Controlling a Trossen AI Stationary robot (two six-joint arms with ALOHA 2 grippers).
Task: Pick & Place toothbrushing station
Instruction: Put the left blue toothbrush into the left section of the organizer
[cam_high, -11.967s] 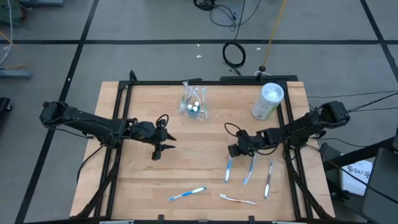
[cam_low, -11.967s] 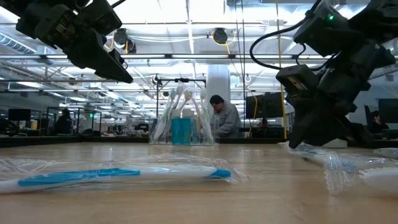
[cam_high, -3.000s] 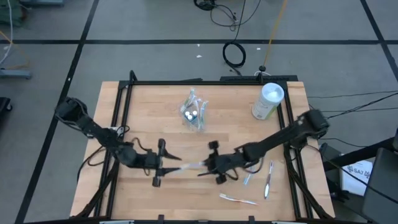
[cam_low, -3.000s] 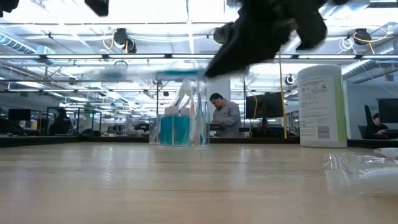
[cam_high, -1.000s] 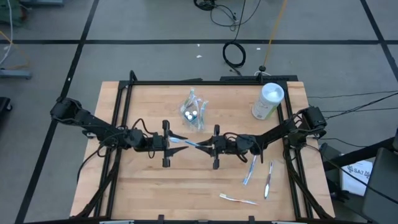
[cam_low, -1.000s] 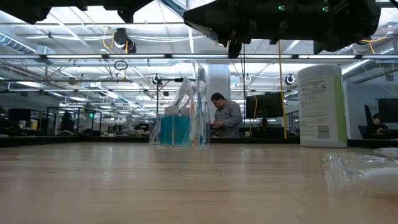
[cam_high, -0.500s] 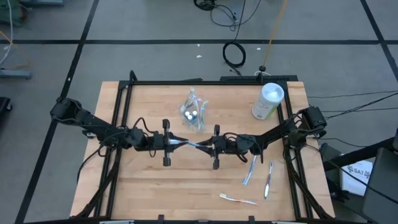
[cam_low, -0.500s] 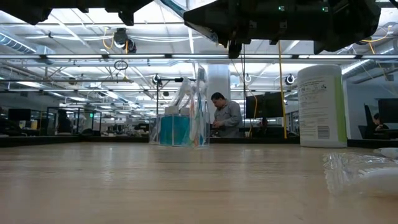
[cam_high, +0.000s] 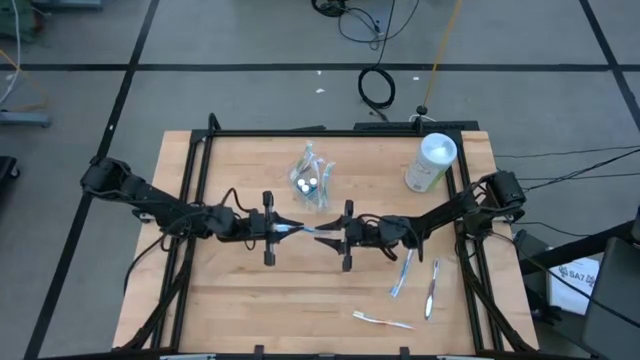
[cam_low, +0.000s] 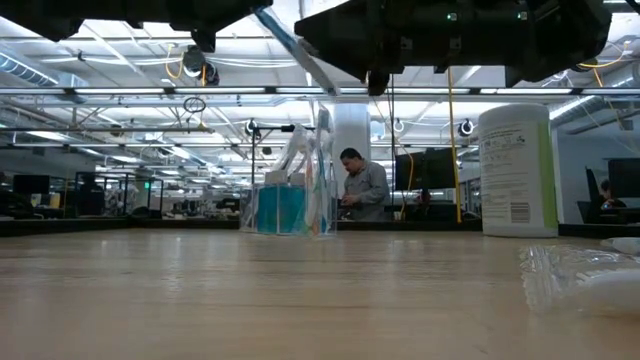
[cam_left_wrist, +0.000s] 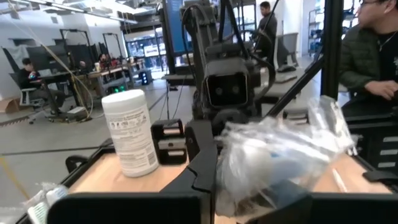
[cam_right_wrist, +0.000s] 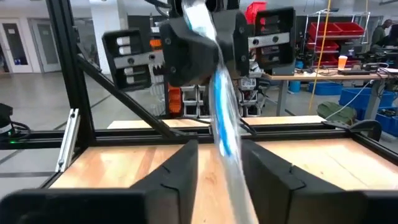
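Toothbrush (cam_right_wrist: 219, 118), blue, plastic-wrapped, spans between both claws.

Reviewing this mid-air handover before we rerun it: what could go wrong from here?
1. The left pincer is shut on one end of the blue-and-white wrapped toothbrush while the right pincer stands parted around the other end. The slick, loose wrapper might slip, dropping the brush onto the wooden table.
2. Both pincers face each other closely; a forward move could make them collide.
3. The clear plastic cup of brushes and teal tubes stands just behind; a hasty swing might tip it.
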